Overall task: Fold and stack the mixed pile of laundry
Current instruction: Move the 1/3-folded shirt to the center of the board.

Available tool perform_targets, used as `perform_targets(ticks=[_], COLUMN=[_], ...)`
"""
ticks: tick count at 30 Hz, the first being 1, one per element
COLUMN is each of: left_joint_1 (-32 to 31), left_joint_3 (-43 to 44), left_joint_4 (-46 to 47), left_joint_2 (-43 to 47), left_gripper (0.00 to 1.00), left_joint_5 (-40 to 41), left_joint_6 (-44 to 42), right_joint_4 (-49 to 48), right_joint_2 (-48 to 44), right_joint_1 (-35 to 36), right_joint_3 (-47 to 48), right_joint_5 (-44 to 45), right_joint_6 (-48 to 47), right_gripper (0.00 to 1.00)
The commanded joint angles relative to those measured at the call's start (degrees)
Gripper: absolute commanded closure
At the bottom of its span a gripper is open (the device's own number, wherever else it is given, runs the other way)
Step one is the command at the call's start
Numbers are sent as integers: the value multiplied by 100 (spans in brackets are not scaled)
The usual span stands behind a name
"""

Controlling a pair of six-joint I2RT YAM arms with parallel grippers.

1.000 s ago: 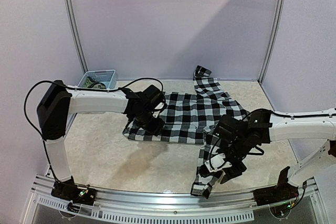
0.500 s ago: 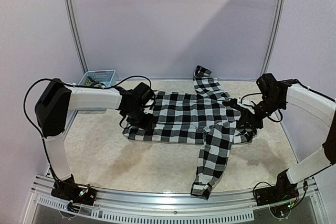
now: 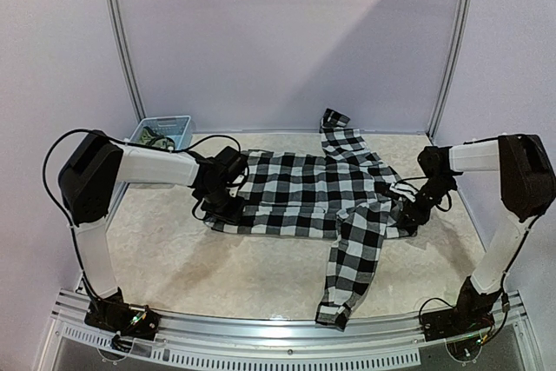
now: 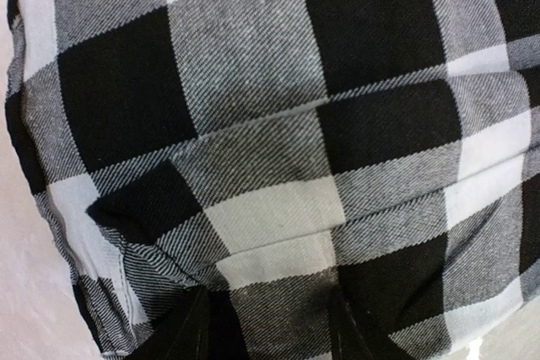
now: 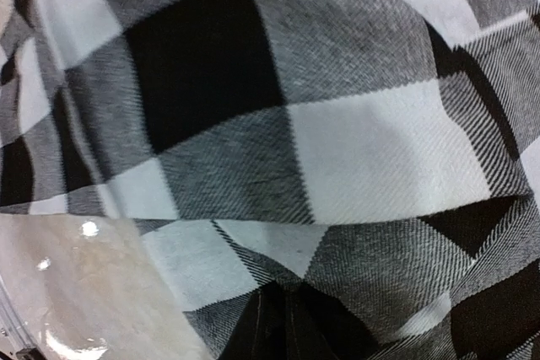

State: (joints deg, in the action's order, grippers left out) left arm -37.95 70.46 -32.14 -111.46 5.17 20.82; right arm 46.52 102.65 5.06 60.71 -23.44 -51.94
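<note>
**Both arms now at the shirt's two ends**

Right arm has swung off the near sleeve (image 3: 352,271) and out to the right end of the checked shirt (image 3: 304,184); the left arm has slid back to the shirt's left edge. That shirt lies spread flat across the middle of the bench (image 3: 165,241), one sleeve trailing toward the near edge, the other toward the back wall. The right fingers (image 5: 263,328) are pinched together on a fold of the check. The left fingers (image 4: 196,336) stand apart with the hem between them, not yet nipped.

It looks like light, limp woven cloth that will sag and drag, so it wants holding at corners or seams, both ends lifted together. Open bench lies in front. The near sleeve ends close to the bench edge, and the basket (image 3: 178,119), an olive garment (image 3: 156,135) inside, sits behind the left arm.
</note>
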Motion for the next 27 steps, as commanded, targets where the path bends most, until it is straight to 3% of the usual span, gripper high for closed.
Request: perform_targets(ticks=[1, 7, 12, 27], left_joint_1=[86, 87, 74, -335], left_joint_3=[-308, -658, -1315, -2767], left_joint_4=[-63, -32, 60, -153], left_joint_2=[-193, -195, 303, 2029], left_gripper=[52, 57, 60, 60], left_joint_5=[-62, -216, -313, -55], left_joint_6=[175, 303, 536, 1171], right_joint_4=[-559, -622, -517, 301], right_joint_2=[339, 227, 129, -852], right_joint_1=[-14, 222, 658, 1854], right_joint_3=[-28, -530, -1023, -1536], right_joint_5=[894, 1497, 2039, 1868], right_joint_6=[391, 243, 71, 666], right_gripper=[90, 90, 90, 89])
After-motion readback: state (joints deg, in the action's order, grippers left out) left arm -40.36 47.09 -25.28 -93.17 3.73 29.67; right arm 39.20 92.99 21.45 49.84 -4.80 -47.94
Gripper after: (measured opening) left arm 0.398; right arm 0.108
